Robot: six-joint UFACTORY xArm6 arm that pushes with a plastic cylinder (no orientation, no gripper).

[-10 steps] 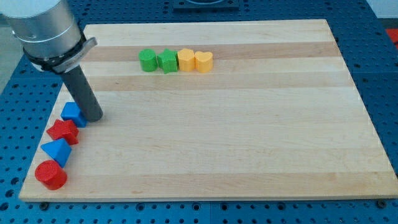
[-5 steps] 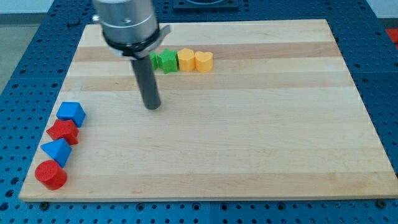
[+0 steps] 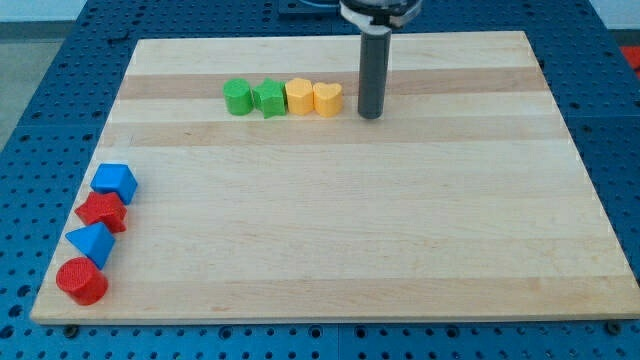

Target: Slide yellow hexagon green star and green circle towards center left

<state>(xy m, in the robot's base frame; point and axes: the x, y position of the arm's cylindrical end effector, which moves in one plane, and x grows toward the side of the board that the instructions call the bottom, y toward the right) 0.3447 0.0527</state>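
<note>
A row of blocks lies near the view's top, left of the middle: a green circle [image 3: 237,97], a green star [image 3: 268,98], a yellow hexagon [image 3: 299,97] and a yellow heart [image 3: 328,98], each touching its neighbour. My tip [image 3: 371,114] rests on the board just to the right of the yellow heart, a small gap apart from it. The rod rises straight up out of the view's top.
At the view's lower left a blue block [image 3: 116,182], a red block [image 3: 102,211], a blue triangular block [image 3: 91,243] and a red cylinder [image 3: 81,281] line the edge of the wooden board [image 3: 400,220].
My tip has swept from the blue block at the lower left, across the board, to just right of the yellow heart. The blue block has shifted slightly to the left; no other block has moved.
</note>
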